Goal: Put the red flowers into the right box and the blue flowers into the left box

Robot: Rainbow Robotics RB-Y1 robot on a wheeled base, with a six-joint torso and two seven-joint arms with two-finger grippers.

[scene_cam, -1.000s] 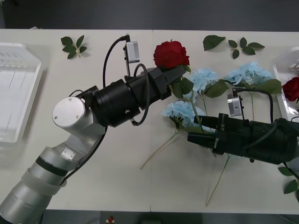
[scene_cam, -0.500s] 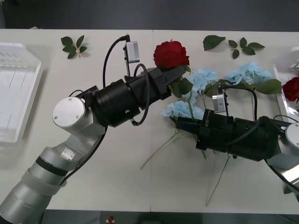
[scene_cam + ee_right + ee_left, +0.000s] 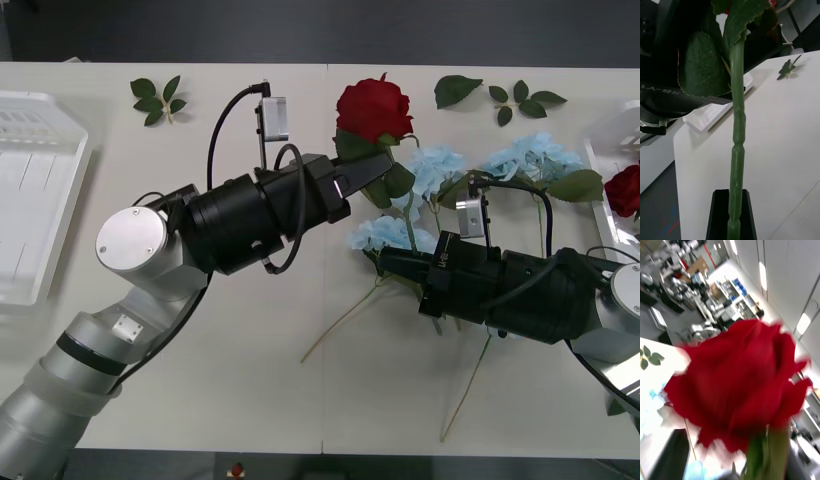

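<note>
Letting go of a red rose (image 3: 372, 108) just under its bloom, the left gripper (image 3: 372, 166) has its fingers opening by the stem, lifted above the blue flowers (image 3: 432, 170) on the tabletop (image 3: 250, 380). Beside those blooms, the right gripper (image 3: 392, 262) pinches the same rose's stem (image 3: 736, 157) lower down between its black fingers. A hand-over looks to be in progress. Another red rose (image 3: 625, 188) already lies in the right box (image 3: 604, 170), far beyond the blue flowers; the left box (image 3: 40, 190) sits on the opposite side. Next, the left fingers should move clear, letting the right arm carry the rose to the right box.
</note>
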